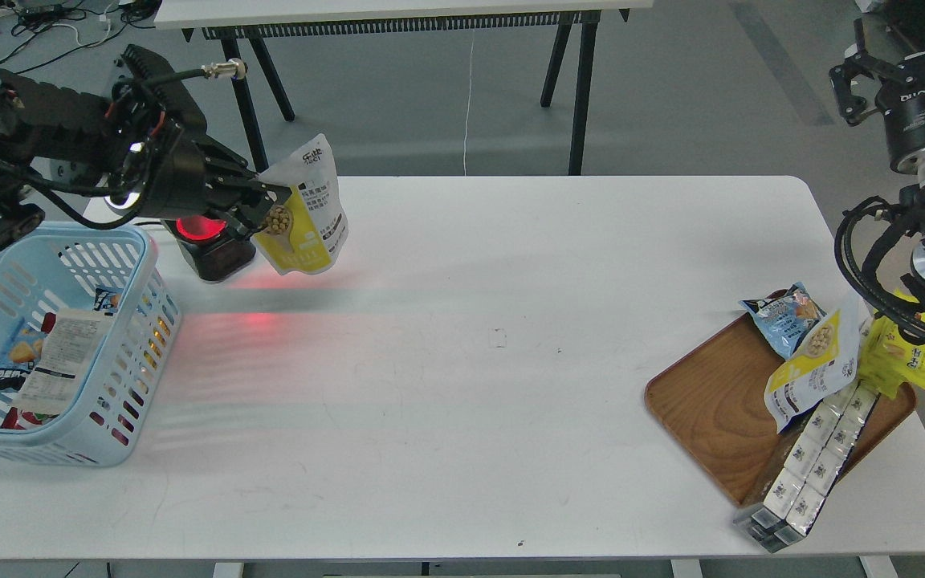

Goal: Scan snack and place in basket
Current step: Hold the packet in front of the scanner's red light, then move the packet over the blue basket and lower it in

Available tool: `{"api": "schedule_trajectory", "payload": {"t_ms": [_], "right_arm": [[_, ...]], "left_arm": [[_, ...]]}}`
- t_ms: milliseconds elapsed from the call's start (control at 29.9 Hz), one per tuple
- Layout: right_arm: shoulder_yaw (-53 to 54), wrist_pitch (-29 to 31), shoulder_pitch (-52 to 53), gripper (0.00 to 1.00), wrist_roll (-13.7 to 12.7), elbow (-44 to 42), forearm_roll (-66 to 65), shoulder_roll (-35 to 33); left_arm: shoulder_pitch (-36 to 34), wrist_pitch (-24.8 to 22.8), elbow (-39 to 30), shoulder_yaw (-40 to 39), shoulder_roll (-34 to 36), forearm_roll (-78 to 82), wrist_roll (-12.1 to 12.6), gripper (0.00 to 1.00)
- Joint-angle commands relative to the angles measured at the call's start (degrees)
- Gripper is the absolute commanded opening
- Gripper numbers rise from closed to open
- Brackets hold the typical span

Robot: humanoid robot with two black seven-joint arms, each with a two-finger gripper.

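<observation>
My left gripper [263, 210] is shut on the snack [307, 210], a white and yellow pouch with round tan beans printed on it. It holds the pouch in the air above the table's back left part, right of a black scanner [207, 241] whose top glows red. The light blue basket [113, 437] stands at the table's left edge, below and left of the gripper, with several packets inside. My right gripper [864, 80] is at the far upper right, off the table; its fingers cannot be told apart.
A brown wooden tray [711, 401] at the front right holds a pale blue packet [780, 315], a second white and yellow pouch [816, 365], a yellow pack [900, 357] and white boxes [812, 461]. Red scanner light falls on the table near the basket.
</observation>
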Motion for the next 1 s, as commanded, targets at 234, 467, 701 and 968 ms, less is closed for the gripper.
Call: {"api": "schedule_trajectory", "payload": {"t_ms": [234,467,701,968], "right_arm": [[0.00,0.00,0.00,0.99,0.00,-0.09,0.01,0.02],[0.62,0.00,0.00,0.99,0.00,-0.35,0.01,0.02],[0.97,0.00,-0.70,0.99,0.00,-0.53,0.01,0.02],[2.90,0.00,-3.07,0.99,0.00,-0.71,0.01,0.11]], "left_arm": [[-0.18,0.00,-8.61,-2.10,17.08,-10.90,0.00,0.00],[0.79,0.00,-8.52,-1.23,26.67,-16.44,0.00,0.00],[1.58,0.00,-8.34,1.41,31.24,-18.74,0.00,0.00],[1.58,0.00,-7.90,4.92,34.05,-18.91,0.00,0.00]]}}
